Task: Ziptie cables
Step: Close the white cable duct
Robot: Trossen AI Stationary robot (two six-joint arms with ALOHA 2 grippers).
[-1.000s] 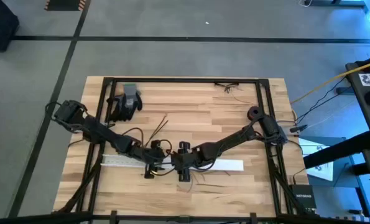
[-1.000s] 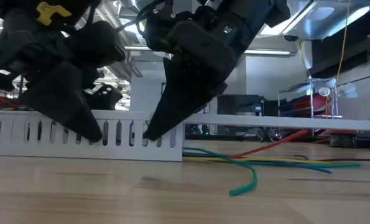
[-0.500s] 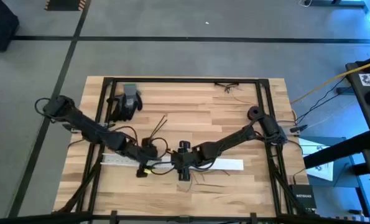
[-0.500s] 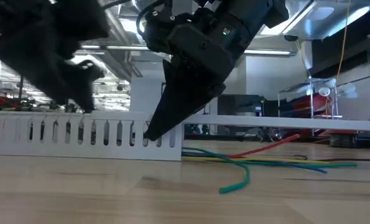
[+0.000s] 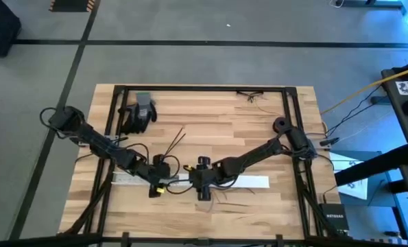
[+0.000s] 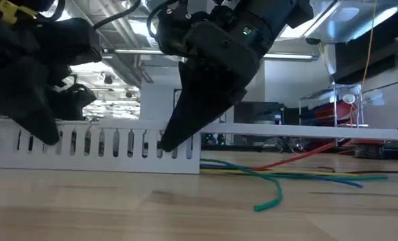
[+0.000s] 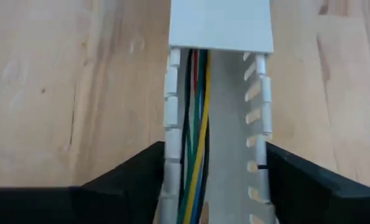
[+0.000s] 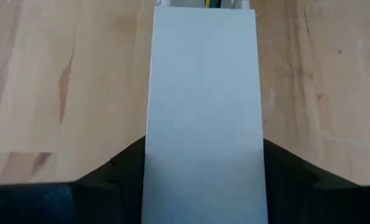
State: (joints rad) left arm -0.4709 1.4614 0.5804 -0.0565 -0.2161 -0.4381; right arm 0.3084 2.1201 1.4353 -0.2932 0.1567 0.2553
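Since a second ago, the left gripper [image 6: 35, 117] has drawn back along the duct toward the table's left side, and the green strand's hooked tip has shifted slightly on the wood.

The cables [image 7: 194, 130], a thin bundle of black, red, green, yellow and blue wire strands, lie lengthwise inside a long white slotted plastic duct [image 7: 219, 162]. They pass under its flat white plastic cover [image 8: 202, 118]. In the low view their loose ends [image 6: 279, 177] spill from the duct's right end and trail over the table [image 5: 258, 206] of pale wooden planks.

The left gripper straddles the uncovered stretch of duct, one dark finger [image 7: 125, 177] outside each slotted wall. Its jaws are spread. They seem to be holding the duct by its walls.

The right gripper [image 8: 202, 180] sits over the covered part, a dark finger [image 8: 113, 171] at either edge of the cover, apparently steadying it. Whether those jaws press the cover or merely flank it cannot be told. From above, both grippers meet near the table's front centre, just beside each other over the duct.

Farther back, well apart from the work, a black and grey work glove [image 5: 138, 113] lies near the left rear corner, and a few spare thin wires [image 5: 175, 140] rest at mid-table.
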